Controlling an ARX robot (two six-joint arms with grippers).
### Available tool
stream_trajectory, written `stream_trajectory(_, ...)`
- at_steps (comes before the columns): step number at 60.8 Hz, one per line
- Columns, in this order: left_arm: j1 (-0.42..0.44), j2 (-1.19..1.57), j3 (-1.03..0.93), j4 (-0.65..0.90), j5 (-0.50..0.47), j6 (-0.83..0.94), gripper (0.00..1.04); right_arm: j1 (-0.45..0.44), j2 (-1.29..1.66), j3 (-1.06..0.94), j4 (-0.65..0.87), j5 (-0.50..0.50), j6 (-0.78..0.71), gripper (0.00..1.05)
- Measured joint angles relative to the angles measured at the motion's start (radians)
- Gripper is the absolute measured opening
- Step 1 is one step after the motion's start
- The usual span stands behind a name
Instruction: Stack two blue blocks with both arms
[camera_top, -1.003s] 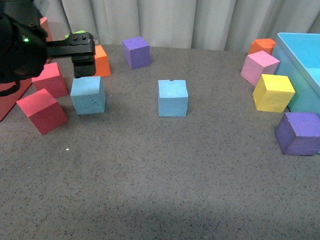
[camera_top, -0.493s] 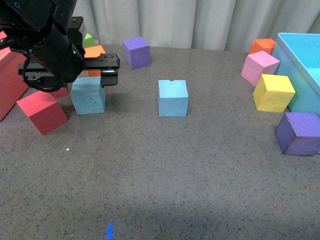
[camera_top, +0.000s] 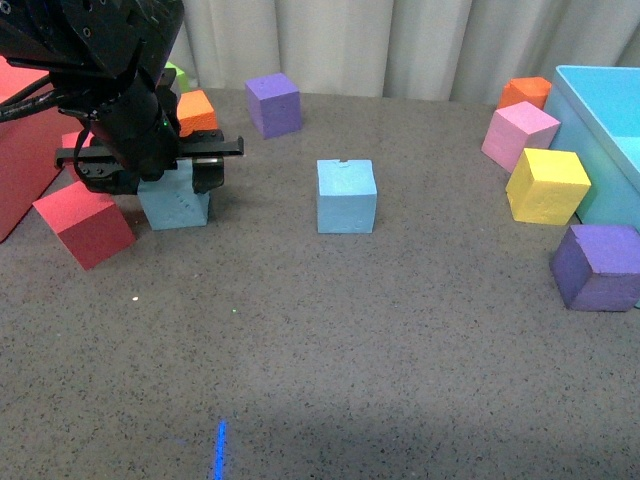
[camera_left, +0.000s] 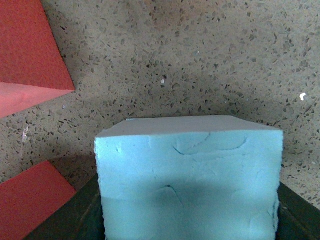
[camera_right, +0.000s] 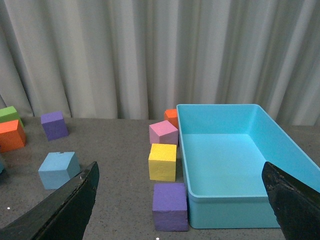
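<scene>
On the grey speckled desk (camera_top: 380, 340), the black left arm (camera_top: 95, 60) fills the upper left of the front view. Its tool (camera_top: 160, 172) is set down over the embossed sky-blue foam cube (camera_top: 175, 208) at left of centre. The left wrist view shows that cube large in the lower frame with a dark finger (camera_left: 87, 215) at each lower corner. The tool is thus spread to about the cube's width and straddles it, but I cannot tell whether the pads are pressing yet. The step in hand looks like the grasp. To do it well, the tool should close squarely on opposite faces and low enough for a firm hold on the soft foam. The lift should be straight up, since a red foam cube (camera_top: 84, 220) sits just beside to the lower left and could get dragged. The target, the second sky-blue foam cube (camera_top: 346, 196), stands alone mid-frame with open desk around it, so a flat, corner-matched drop should be easy. The right tool (camera_right: 179, 170) is wide open and holds nothing. The large turquoise plastic bin (camera_top: 600, 75) at the right edge has nothing inside, as the right wrist view shows. Outside its near wall sit a purple cube (camera_top: 598, 265), a yellow cube (camera_top: 546, 185), a pink cube (camera_top: 518, 135) and an orange cube (camera_top: 525, 92).
</scene>
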Motion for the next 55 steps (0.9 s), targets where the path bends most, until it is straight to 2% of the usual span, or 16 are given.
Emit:
stream_trajectory(8, -0.005, -0.007, -0.002, -0.006, -0.001, -0.003, 0.54, 0.0, 0.0, 0.0, 0.0, 0.0, 0.0, 0.95)
stream_trajectory(21, -0.046, -0.069, -0.03, -0.021, -0.007, -0.013, 0.51, 0.0, 0.0, 0.0, 0.0, 0.0, 0.0, 0.95)
stream_trajectory(46, -0.269, -0.171, 0.022, -0.1, -0.012, -0.079, 0.5, 0.0, 0.0, 0.0, 0.0, 0.0, 0.0, 0.95)
stream_trajectory(55, -0.317, -0.134, 0.09, -0.142, -0.062, -0.104, 0.5, 0.0, 0.0, 0.0, 0.0, 0.0, 0.0, 0.95)
